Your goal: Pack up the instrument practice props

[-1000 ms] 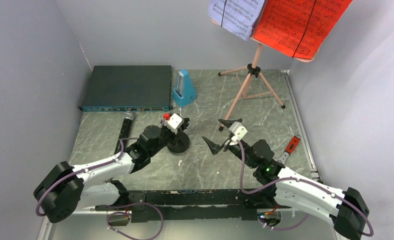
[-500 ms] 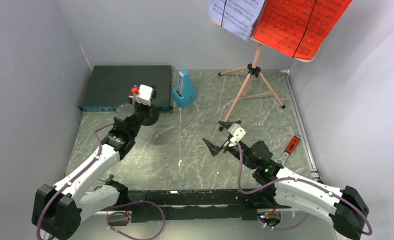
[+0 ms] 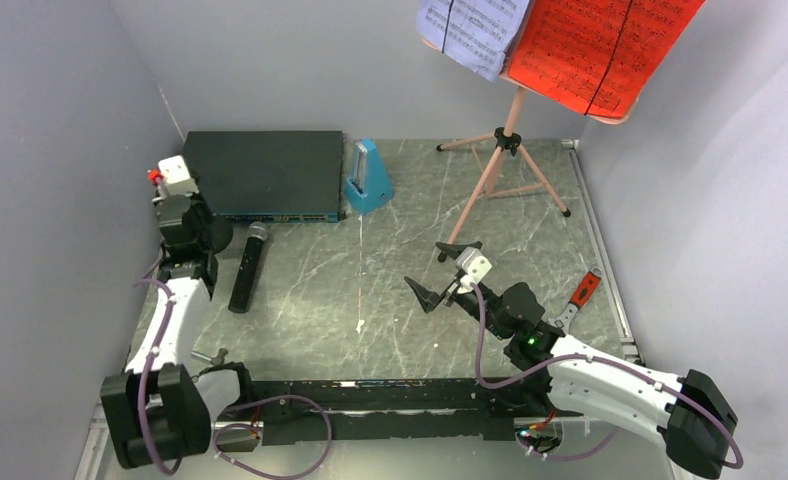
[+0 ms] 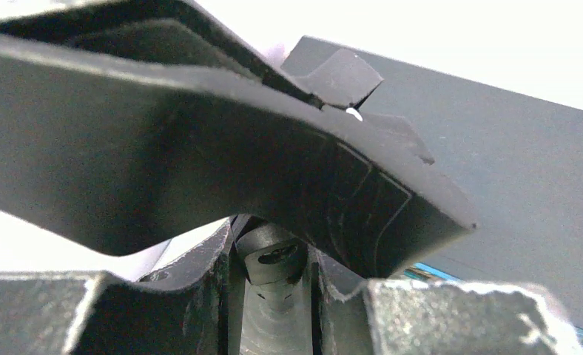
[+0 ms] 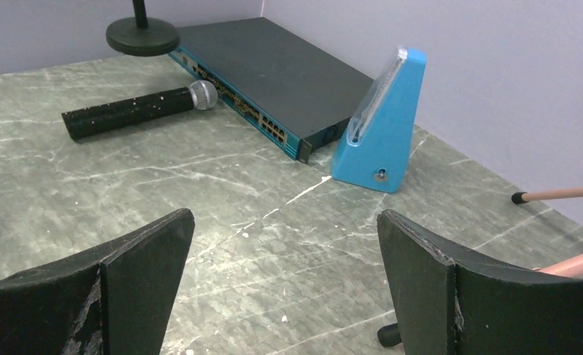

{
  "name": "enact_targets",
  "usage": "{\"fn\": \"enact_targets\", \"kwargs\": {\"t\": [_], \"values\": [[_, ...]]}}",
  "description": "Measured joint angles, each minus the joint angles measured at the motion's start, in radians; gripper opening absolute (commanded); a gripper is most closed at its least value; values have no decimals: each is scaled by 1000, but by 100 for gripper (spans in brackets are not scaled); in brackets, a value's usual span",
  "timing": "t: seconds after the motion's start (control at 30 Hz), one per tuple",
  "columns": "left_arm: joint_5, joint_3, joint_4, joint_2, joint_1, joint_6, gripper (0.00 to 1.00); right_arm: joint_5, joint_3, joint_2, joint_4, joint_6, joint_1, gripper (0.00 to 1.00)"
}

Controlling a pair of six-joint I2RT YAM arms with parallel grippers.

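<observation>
My left gripper point(image 3: 196, 230) is at the far left, shut on the post of the black round-base stand point(image 3: 213, 236). In the left wrist view the stand's microphone clip fills much of the frame and the post sits between the gripper's point(image 4: 272, 285) jaws. The black microphone point(image 3: 248, 266) with a silver head lies flat on the table, off the stand; it also shows in the right wrist view point(image 5: 137, 111). The blue metronome point(image 3: 368, 178) stands beside the black box. The pink music stand point(image 3: 508, 150) holds lavender point(image 3: 473, 30) and red point(image 3: 595, 45) sheets. My right gripper point(image 3: 440, 271) is open and empty mid-table.
The flat black electronics box point(image 3: 255, 175) lies at the back left, next to the held stand. A red-handled tool point(image 3: 583, 290) lies at the right edge. Grey walls close in the left, back and right sides. The pink stand's leg point(image 5: 562, 194) reaches near my right gripper.
My left arm swung from mid-table to the far left, carrying the round-base stand. The microphone on the table is now uncovered. The right arm stayed still.
</observation>
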Motion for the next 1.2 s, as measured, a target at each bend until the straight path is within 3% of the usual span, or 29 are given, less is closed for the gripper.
{"fn": "enact_targets", "kwargs": {"t": [0.2,0.47,0.83,0.97,1.2], "values": [[54,-1,16,151,142,-88,5,0,-4,8,13,1,0,100],[151,-55,99,250,151,-93,14,0,-12,24,31,1,0,100],[203,-39,121,275,150,-73,77,0,-22,35,52,5,0,100],[202,2,48,238,144,-81,87,1,-22,41,53,8,0,100],[101,122,-161,151,132,-122,93,16,-21,41,22,9,0,100]]}}
